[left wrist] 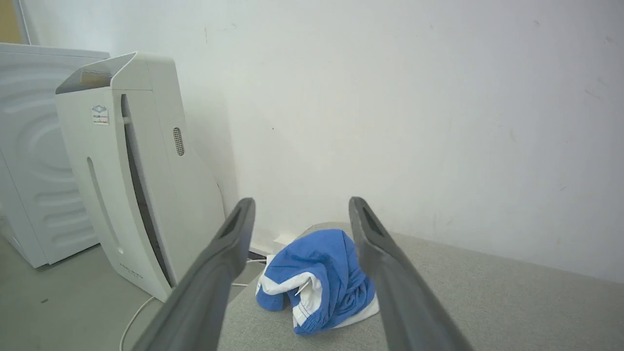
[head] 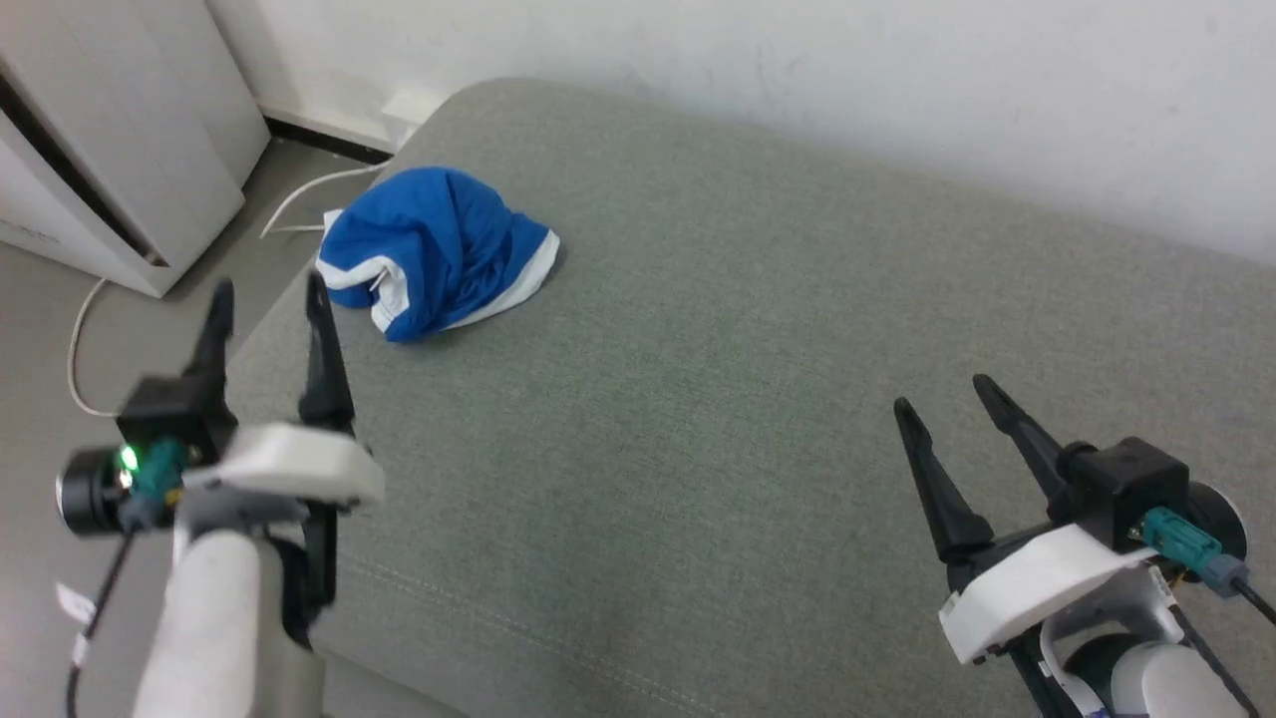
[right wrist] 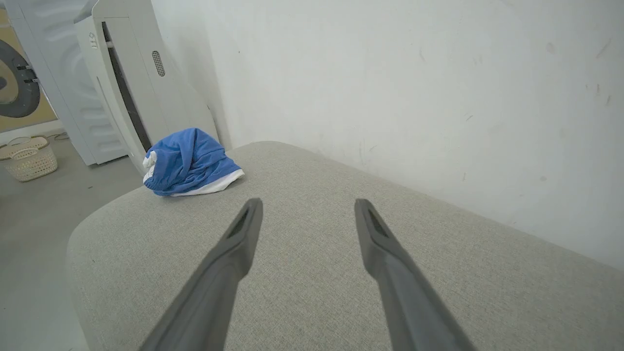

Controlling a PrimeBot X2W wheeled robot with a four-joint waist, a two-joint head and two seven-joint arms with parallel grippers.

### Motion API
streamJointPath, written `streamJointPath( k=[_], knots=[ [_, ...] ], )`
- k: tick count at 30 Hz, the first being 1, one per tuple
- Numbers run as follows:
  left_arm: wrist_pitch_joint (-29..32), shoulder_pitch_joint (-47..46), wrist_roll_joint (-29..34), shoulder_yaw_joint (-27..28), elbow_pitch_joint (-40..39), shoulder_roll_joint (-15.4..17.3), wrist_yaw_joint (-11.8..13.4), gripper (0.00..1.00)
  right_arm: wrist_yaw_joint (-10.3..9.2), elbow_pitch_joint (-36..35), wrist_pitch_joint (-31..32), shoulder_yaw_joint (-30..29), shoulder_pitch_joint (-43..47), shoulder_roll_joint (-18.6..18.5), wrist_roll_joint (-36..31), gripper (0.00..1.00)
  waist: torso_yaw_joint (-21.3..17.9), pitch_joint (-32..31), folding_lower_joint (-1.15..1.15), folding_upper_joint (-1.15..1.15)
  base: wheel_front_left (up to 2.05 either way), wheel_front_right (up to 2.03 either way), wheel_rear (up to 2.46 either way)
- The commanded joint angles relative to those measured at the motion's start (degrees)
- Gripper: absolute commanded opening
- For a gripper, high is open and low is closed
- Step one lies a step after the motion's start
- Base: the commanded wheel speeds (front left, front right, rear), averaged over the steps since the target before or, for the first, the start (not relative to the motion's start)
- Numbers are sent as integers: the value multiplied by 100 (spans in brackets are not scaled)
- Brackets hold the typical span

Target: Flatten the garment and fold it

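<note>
A pale wall (head: 797,60) runs behind a broad grey fabric cushion (head: 698,399), which takes up most of the head view; to the robot's left a tall white appliance (left wrist: 136,170) stands on the grey floor (head: 40,309), with a white ribbed unit (left wrist: 29,161) just behind it; a woven basket (right wrist: 29,158) sits on the floor further off.

The garment (head: 434,249) lies in a crumpled heap near the cushion's far left corner, bright blue with white bands along its edges, bunched up rather than spread; no print can be made out in the folds.

The left gripper (head: 267,289) hangs over the cushion's left edge with its fingers (head: 321,349) spread apart and nothing between them; the garment lies beyond their tips and a little to the right, near but not touching; in the left wrist view the heap shows low between the two fingers, the right-hand one overlapping its edge in that view.

The right gripper (head: 942,393) hovers over the cushion's near right part, fingers likewise apart and empty; the garment is well apart from it, up and to the left in the right wrist view.

A thin white cable (head: 309,189) trails across the floor beside the heap.
</note>
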Motion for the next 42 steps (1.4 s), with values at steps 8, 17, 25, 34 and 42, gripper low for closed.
streamJointPath(
  k=[8, 17, 25, 34, 42],
  knots=[
    [235, -1598, -6, 64, 381, 588, -90, 100, -10, -242, 228, 194, -397, -153, -5, 100, -373, 709, -1, 0, 0, 0, 0],
    [1347, -3421, -348, 65, 1853, 1414, -692, 100, -11, -489, 374, 365, -795, -315, -167, 100, -852, 1601, -1, 0, 0, 0, 0],
    [2844, -4383, -932, 39, 3532, 1992, -1000, 100, -12, -709, 471, 529, -1076, -412, -310, 100, -1190, 2335, -1, 0, 0, 0, 0],
    [3935, -4515, -1617, -4, 4505, 2222, -1083, 100, -12, -898, 524, 670, -1272, -541, -407, 100, -1433, 2899, -1, 0, 0, 0, 0],
    [4313, -4441, -1852, -56, 4782, 2358, -1053, 100, -12, -928, 514, 720, -1323, -598, -431, 100, -1531, 3056, -1, 0, 0, 0, 0]
  ],
)
